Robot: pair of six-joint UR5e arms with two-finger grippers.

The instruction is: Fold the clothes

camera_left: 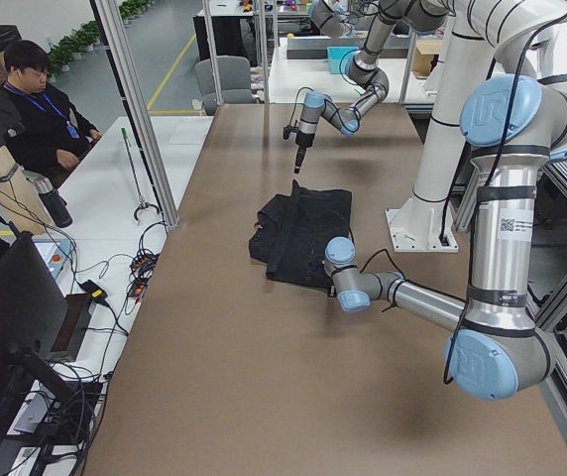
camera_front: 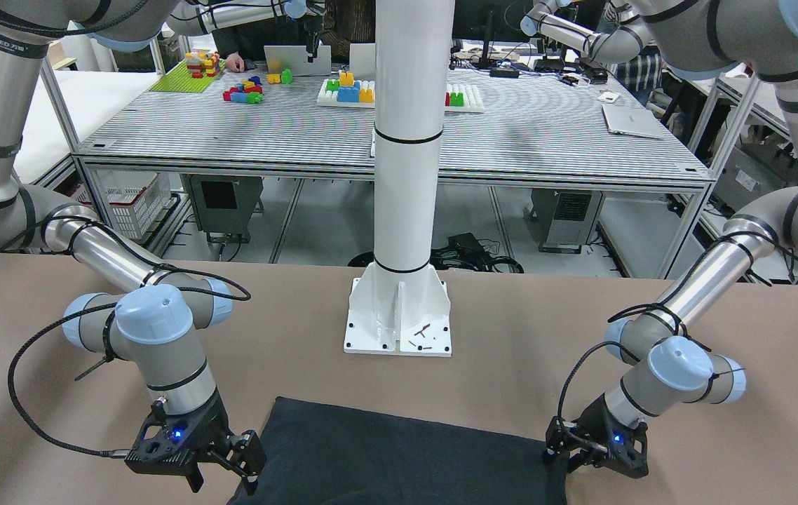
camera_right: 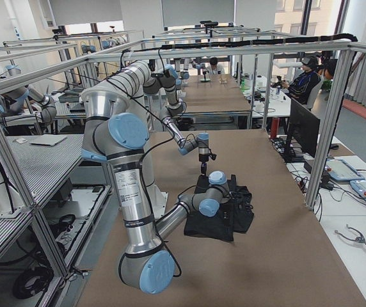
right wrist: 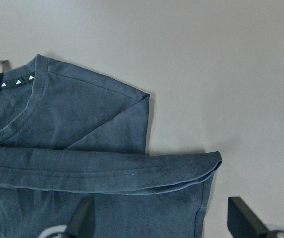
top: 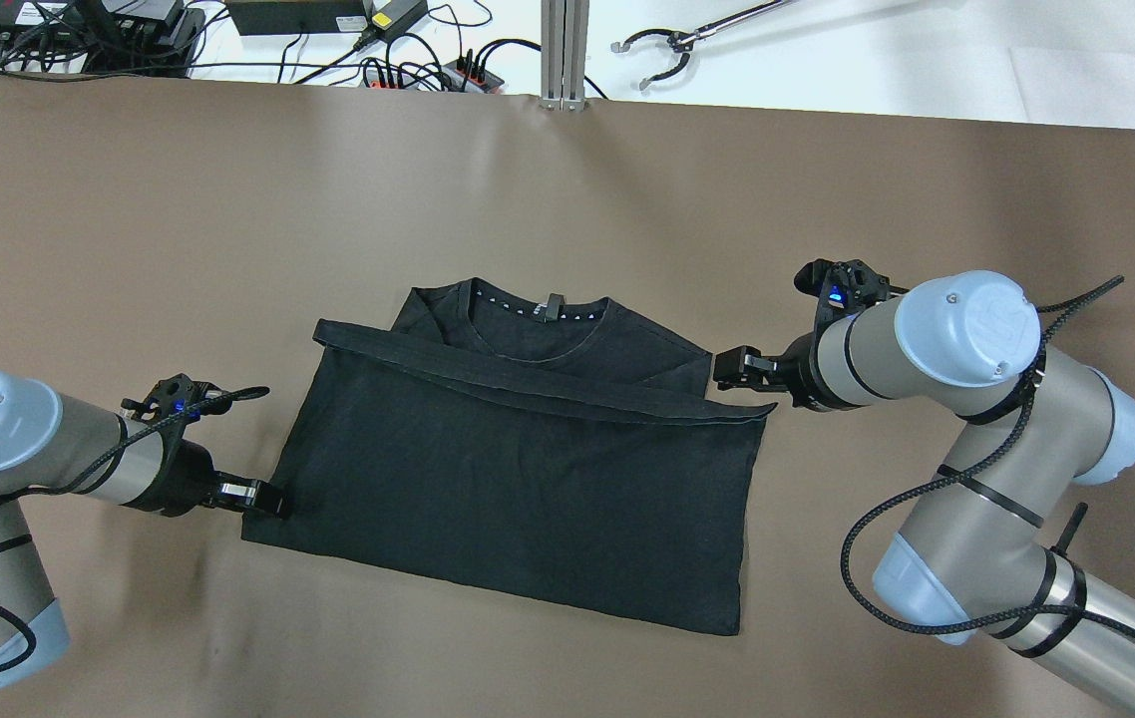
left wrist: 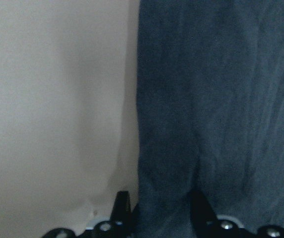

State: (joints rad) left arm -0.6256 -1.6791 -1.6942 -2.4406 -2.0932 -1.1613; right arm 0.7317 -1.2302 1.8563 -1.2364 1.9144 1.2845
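Setting up, likely, the next shirt (top: 528,479) fold. Left gripper (top: 268,500) sits part-open astride the shirt's edge; right gripper (top: 730,366) is wide, empty, beside it. Next: pinch both.

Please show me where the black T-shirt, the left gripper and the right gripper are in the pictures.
black T-shirt (top: 528,489): overhead exterior view, on the middle of its folded body.
left gripper (top: 273,501): overhead exterior view, between its fingertips.
right gripper (top: 727,367): overhead exterior view, between its fingertips.

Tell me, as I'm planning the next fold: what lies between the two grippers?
The half-folded black T-shirt lies between the left gripper and the right gripper; the overhead view shows it best.
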